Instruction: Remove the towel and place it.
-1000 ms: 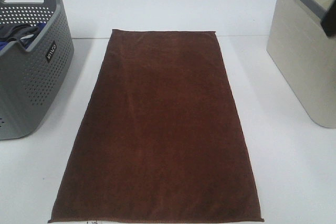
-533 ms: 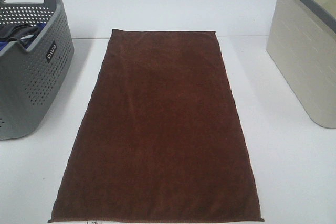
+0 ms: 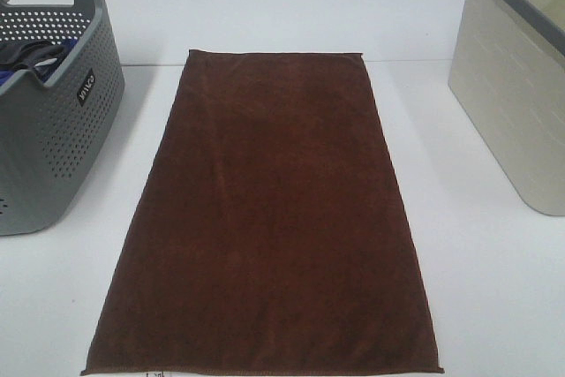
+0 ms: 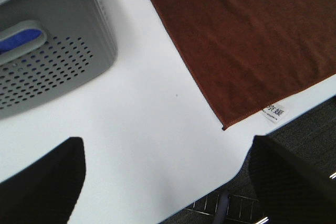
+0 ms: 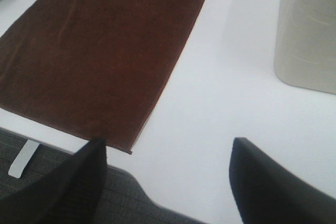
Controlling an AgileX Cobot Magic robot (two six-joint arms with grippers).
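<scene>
The dark brown towel (image 3: 269,209) lies spread flat on the white table (image 3: 494,289), long side running front to back, between the two baskets. Its small white tag (image 4: 274,113) shows at a near corner in the left wrist view. The towel also shows in the right wrist view (image 5: 100,45). My left gripper (image 4: 165,182) is open and empty, above the table's front edge near the towel's near left corner. My right gripper (image 5: 168,182) is open and empty, above the front edge near the towel's near right corner. Neither gripper shows in the exterior high view.
A grey perforated basket (image 3: 53,121) with dark laundry inside stands at the left; it also shows in the left wrist view (image 4: 52,51). A beige bin with a grey rim (image 3: 516,77) stands at the right. The table's front edge drops to a dark floor (image 5: 47,182).
A dark arm part at the top right edge of the exterior high view one second ago has left the picture. The towel and baskets have not moved.
</scene>
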